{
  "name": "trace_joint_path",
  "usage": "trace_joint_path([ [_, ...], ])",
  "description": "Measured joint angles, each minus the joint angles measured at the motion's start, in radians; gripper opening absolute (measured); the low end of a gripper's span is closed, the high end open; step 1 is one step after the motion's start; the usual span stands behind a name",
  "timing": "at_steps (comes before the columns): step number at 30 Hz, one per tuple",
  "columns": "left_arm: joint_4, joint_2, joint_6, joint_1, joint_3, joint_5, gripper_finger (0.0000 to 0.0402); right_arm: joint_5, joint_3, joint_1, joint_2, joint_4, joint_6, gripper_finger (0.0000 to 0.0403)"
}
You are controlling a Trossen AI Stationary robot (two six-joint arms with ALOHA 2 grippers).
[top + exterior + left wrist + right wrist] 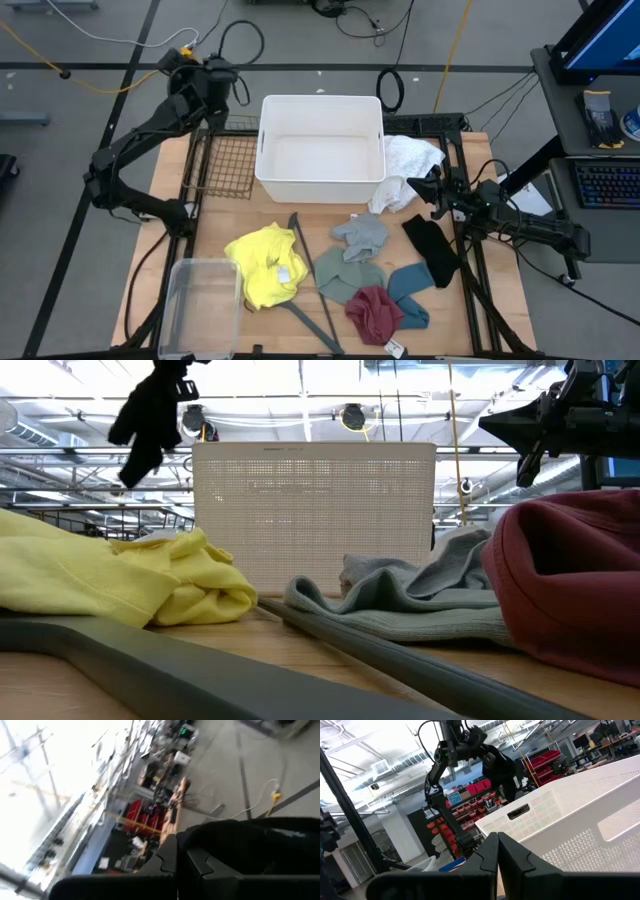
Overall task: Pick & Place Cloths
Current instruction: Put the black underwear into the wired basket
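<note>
My left gripper (222,78) is raised past the far left corner of the white bin (320,145) and is shut on a black cloth (145,420). My right gripper (412,188) hovers shut beside the white cloth (410,160), which lies against the bin's right wall. On the table lie the yellow cloth (265,265), grey cloth (362,235), sage green cloth (348,275), maroon cloth (375,312), teal cloth (410,290) and a second black cloth (432,248). The bin looks bare inside. My left gripper pinches the black cloth at its upper end (165,385) between the two fingers, pointing level. The cloth hangs slack below the fingers, lifted clear of the table. In the left wrist view the black cloth (250,855) bunches right at the shut fingers and hides the place of contact.
A thin dark grey hanger (305,270) lies between the yellow and sage green cloths. A clear plastic container (200,300) stands at the near left corner. A wire rack (225,165) lies left of the bin. Cables run over the floor beyond the far edge.
</note>
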Motion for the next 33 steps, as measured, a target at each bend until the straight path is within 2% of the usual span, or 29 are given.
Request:
trace_joint_path([
  [5,-0.297,0.000,-0.302,0.015,0.000,0.182,0.0001,0.000,0.000,0.000,0.000,0.000,0.000,0.0000],
  [10,-0.610,0.002,-0.674,0.064,0.000,0.396,0.0001,0.000,0.000,0.000,0.000,0.000,0.000,0.0000],
  [15,-0.811,0.002,-0.958,0.112,0.000,0.602,0.0000,0.000,0.000,0.000,0.000,0.000,0.000,0.0000],
  [23,-0.827,0.002,-1.079,0.142,-0.046,0.856,0.0000,0.000,0.000,0.000,0.000,0.000,-0.002,0.0000],
  [33,-0.758,0.002,-1.146,0.177,-0.255,0.976,0.0000,0.000,0.000,0.000,0.000,0.000,0.000,0.0000],
])
